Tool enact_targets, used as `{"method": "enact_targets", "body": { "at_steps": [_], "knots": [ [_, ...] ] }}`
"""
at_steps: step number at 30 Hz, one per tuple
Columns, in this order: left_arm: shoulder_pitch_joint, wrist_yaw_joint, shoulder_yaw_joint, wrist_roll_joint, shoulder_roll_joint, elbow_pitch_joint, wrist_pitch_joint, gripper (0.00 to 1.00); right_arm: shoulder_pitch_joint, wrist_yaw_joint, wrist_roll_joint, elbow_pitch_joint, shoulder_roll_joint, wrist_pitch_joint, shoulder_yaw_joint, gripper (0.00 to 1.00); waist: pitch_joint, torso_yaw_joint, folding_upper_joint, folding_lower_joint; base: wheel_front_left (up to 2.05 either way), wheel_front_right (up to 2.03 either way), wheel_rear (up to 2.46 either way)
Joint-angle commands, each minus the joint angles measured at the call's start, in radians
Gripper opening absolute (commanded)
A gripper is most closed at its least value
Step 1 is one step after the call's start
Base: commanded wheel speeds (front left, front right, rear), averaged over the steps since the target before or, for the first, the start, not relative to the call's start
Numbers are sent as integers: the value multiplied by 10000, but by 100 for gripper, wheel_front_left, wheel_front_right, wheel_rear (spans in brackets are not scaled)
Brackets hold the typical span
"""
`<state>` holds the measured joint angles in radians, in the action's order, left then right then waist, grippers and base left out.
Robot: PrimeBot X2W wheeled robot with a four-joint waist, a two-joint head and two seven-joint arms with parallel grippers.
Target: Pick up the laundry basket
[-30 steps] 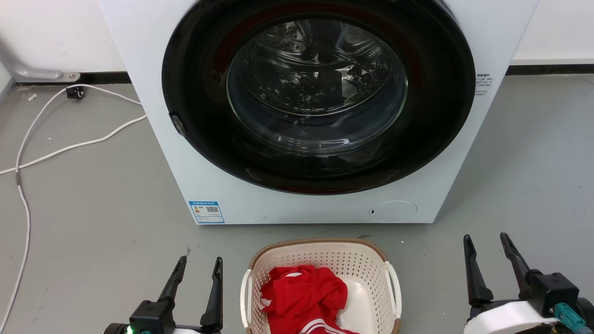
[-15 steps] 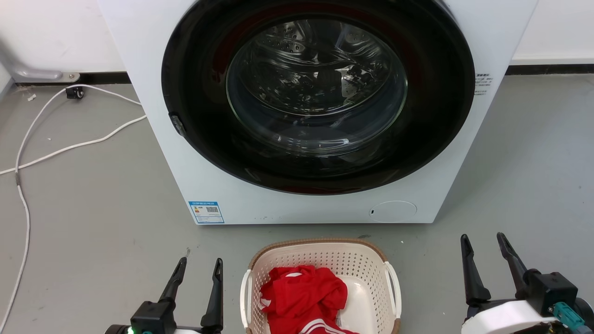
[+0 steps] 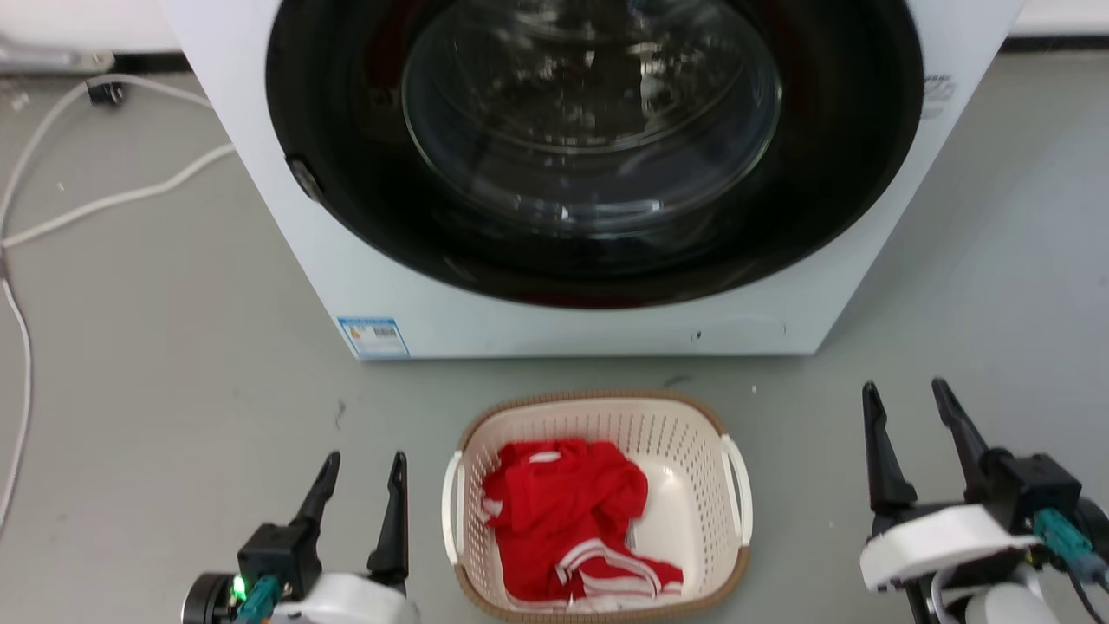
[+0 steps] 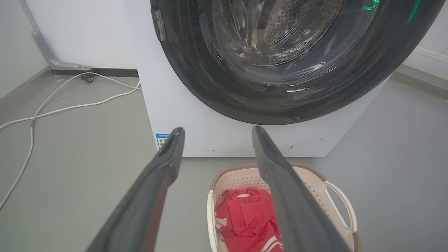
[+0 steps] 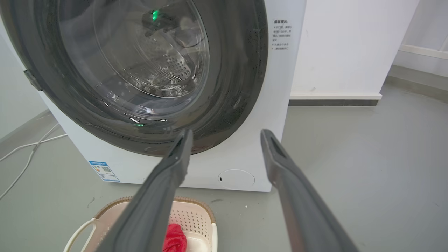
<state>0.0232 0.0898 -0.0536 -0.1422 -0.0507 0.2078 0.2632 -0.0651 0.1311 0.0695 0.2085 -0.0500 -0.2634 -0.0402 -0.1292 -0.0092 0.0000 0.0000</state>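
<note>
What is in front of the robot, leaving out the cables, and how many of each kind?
Washing machine: 1
Laundry basket: 1
Heap of red clothes, in the basket: 1
Total: 3

Open floor (image 3: 173, 407) flanks the laundry basket (image 3: 606, 429) (washer (image 3: 537, 328) close behind).

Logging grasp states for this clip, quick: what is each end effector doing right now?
Left end effector: open, holding nothing, beside the laundry basket.
Right end effector: open, holding nothing.
</note>
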Motion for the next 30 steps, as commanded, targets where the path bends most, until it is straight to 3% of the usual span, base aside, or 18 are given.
{"method": "enact_targets", "body": {
  "at_steps": [1,11,12,16,24,30],
  "knots": [
    [-268,66,38,98,5,106,24,100,-274,-7,-69,85,-5,-20,-4,100,-709,-24,0,0,0,0,0],
    [-2915,351,200,226,-382,2132,25,100,-2744,-7,-403,1870,-2,23,309,100,-3441,-81,0,0,0,0,0],
    [-3778,374,93,152,-568,3084,24,100,-3501,-7,-425,2668,-7,133,423,100,-4020,-97,0,0,0,0,0],
    [-5011,400,-267,50,-774,4542,25,100,-4427,-7,-472,3744,-5,382,559,100,-4633,-89,0,0,0,0,0],
    [-7216,407,-2122,-1029,-1343,6951,-147,100,-6019,-7,-81,5811,-4,1124,928,100,-5543,-171,0,0,0,0,0],
    [-8495,409,-3897,-2683,-1755,7832,-2117,100,-7124,-7,83,7123,-7,2068,1395,100,-5981,-225,0,0,0,0,0]
  ]
}}
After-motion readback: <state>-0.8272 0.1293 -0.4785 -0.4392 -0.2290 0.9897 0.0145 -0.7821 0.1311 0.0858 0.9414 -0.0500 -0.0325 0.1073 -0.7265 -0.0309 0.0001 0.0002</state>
